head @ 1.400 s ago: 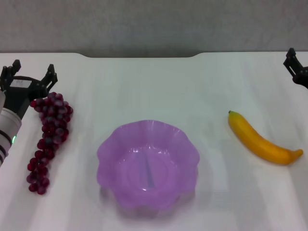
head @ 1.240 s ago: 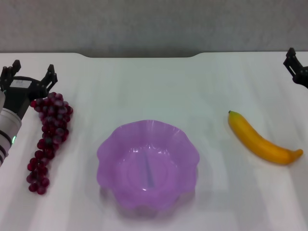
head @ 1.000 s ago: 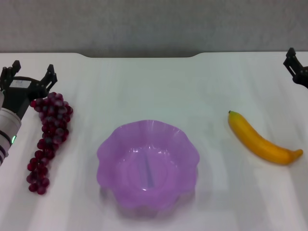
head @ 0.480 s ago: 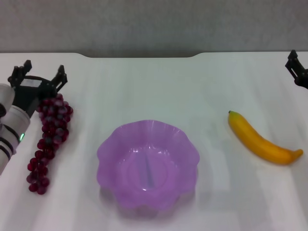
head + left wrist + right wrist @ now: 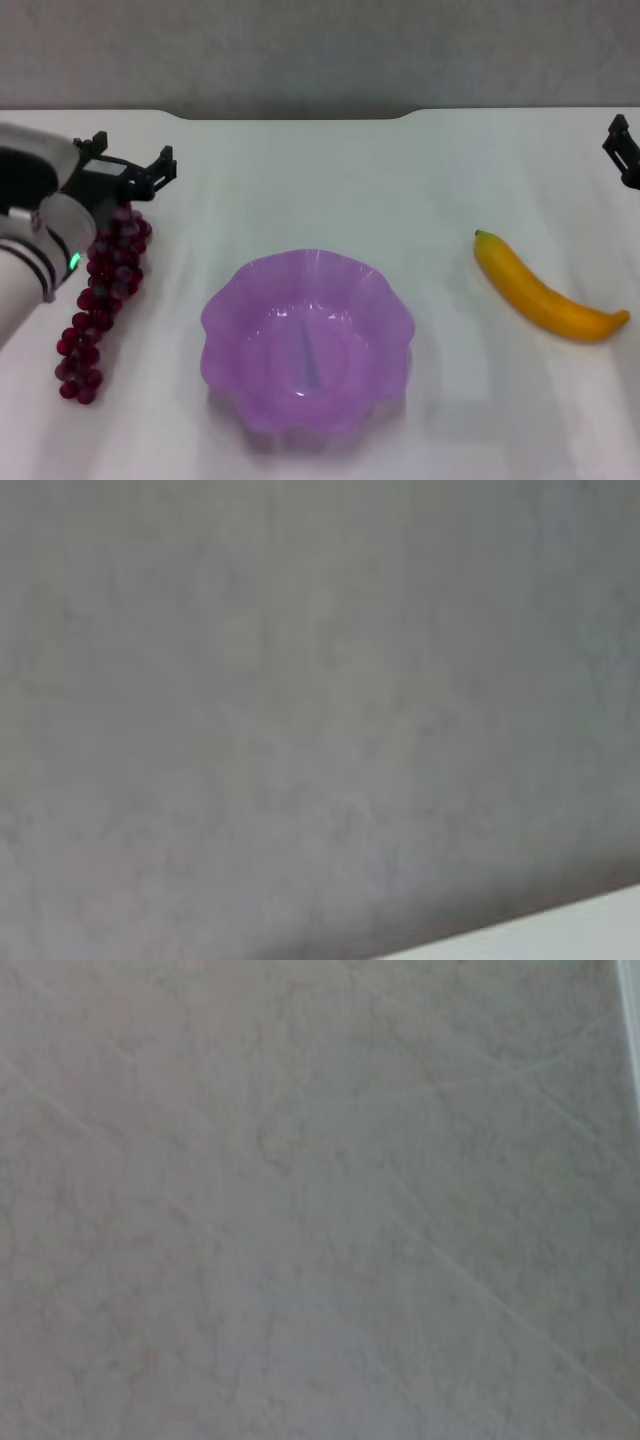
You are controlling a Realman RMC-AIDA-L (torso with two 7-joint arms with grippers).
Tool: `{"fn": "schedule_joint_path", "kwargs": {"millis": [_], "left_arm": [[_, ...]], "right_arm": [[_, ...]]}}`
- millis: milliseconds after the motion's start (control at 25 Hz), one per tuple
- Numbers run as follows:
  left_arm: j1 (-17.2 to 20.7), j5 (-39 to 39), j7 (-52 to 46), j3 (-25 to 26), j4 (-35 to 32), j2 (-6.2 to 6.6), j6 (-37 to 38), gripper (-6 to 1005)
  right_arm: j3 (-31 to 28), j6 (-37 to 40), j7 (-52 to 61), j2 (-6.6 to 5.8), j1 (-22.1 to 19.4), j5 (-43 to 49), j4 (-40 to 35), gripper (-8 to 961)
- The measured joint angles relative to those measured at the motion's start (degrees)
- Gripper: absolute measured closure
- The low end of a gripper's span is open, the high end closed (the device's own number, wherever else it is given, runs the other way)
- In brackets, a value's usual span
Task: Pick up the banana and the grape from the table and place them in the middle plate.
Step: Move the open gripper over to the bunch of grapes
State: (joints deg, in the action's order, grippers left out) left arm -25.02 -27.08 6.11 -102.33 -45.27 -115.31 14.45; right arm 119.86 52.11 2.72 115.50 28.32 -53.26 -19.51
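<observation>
In the head view the grape bunch (image 5: 98, 300) lies on the white table (image 5: 320, 180) at the left, long and dark red-purple. My left gripper (image 5: 132, 165) is open just above and behind the bunch's upper end, its fingers (image 5: 165, 160) pointing to the back. The purple scalloped plate (image 5: 307, 342) stands in the middle, holding nothing. The yellow banana (image 5: 545, 290) lies at the right. My right gripper (image 5: 622, 150) shows only partly at the right edge, far from the banana. Both wrist views show mostly grey surface.
The table's far edge meets a grey wall (image 5: 320, 50) at the back. Bare white tabletop lies between the plate and each fruit.
My left arm has swung right and turned, bringing the gripper over the top of the grape bunch. My right gripper has drifted slightly right, toward the frame edge. The fruits and plate have not moved.
</observation>
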Motion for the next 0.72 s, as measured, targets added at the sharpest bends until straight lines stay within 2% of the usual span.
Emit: {"fn": "schedule_joint_path", "kwargs": {"millis": [80, 120, 240, 400, 720], "left_arm": [[0.8, 0.0, 2.8, 4.4, -6.3, -0.49, -10.9, 107], [0.8, 0.0, 2.8, 4.4, -6.3, -0.49, -10.9, 107], [0.8, -0.1, 3.7, 9.0, -10.8, -0.84, -20.8, 107], [-0.9, 0.1, 3.7, 14.0, -11.9, -0.85, -32.3, 107], [-1.1, 3.0, 3.8, 14.9, -9.5, -0.99, -33.3, 107]], "right_arm": [[0.0, 0.0, 0.0, -0.01, 0.0, 0.0, 0.0, 70], [0.0, 0.0, 0.0, -0.01, 0.0, 0.0, 0.0, 70], [0.1, 0.0, 0.0, -0.02, 0.0, 0.0, 0.1, 70], [0.2, -0.1, 0.0, 0.01, 0.0, 0.0, 0.1, 69], [0.3, -0.1, 0.0, 0.07, 0.2, -0.1, 0.1, 69]]}}
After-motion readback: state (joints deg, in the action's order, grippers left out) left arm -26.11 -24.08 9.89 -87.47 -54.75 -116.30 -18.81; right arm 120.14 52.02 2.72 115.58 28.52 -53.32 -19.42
